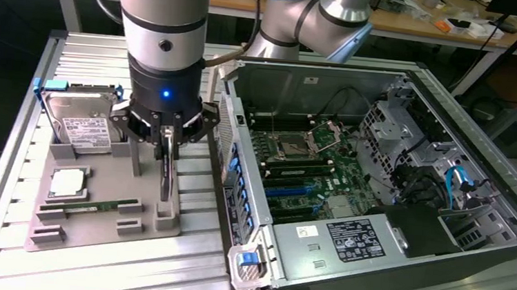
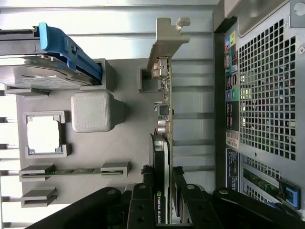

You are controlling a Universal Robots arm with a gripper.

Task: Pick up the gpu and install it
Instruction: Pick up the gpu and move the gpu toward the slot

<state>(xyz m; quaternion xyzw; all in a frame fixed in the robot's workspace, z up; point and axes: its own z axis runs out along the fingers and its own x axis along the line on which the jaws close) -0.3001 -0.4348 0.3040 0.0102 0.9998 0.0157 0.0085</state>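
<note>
The gpu hangs on edge in my gripper above the slots of a grey holder tray. It is a thin dark card with a silver bracket at its far end and a black cooler under my wrist. In the exterior view the gpu is at the tray's right side, beside the computer case. My gripper comes straight down over it. In the wrist view my gripper has one finger on each face of the card, shut on it. The card's lower edge is clear of the tray.
On the tray are a hard drive in a blue caddy, a square processor and a green memory stick. The open computer case lies at the exterior view's right, its motherboard with blue slots exposed.
</note>
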